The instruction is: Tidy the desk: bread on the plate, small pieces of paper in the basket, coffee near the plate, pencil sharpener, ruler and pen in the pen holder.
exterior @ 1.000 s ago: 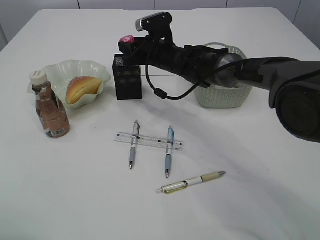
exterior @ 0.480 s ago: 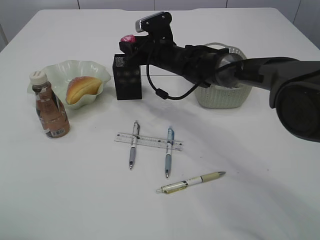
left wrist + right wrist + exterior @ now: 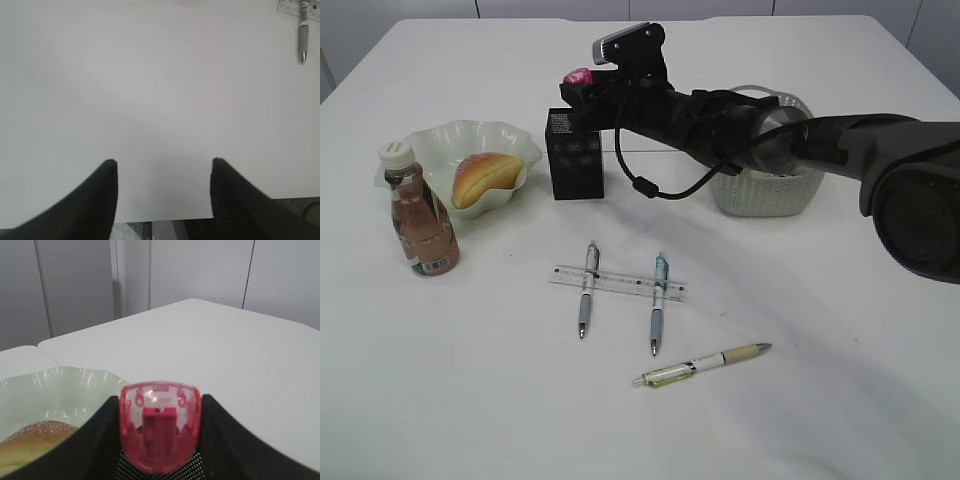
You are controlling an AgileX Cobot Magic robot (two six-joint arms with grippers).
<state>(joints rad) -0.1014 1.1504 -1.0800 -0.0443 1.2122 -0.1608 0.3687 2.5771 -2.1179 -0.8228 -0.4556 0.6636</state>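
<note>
My right gripper point(image 3: 578, 88) hangs just over the black mesh pen holder point(image 3: 576, 155), shut on a pink see-through pencil sharpener point(image 3: 578, 77). In the right wrist view the pencil sharpener point(image 3: 160, 425) fills the gap between both fingers, above the pen holder's mesh point(image 3: 200, 466). Bread point(image 3: 485, 176) lies in the pale green plate point(image 3: 440, 140), and the coffee bottle point(image 3: 420, 215) stands beside it. A clear ruler point(image 3: 617, 283) lies under two pens point(image 3: 586, 290) point(image 3: 657, 303); a third pen point(image 3: 702, 365) lies nearer. My left gripper point(image 3: 164, 165) is open over bare table. The small pieces of paper are out of view.
A pale woven basket point(image 3: 770, 185) stands right of the pen holder, partly behind my right arm. The left wrist view shows the table's near edge under the fingers, and a pen point(image 3: 303, 35) with the ruler's end point(image 3: 290, 6) at the top right.
My right gripper with the pencil sharpener has stayed in place over the pen holder. Nothing else has moved either.
</note>
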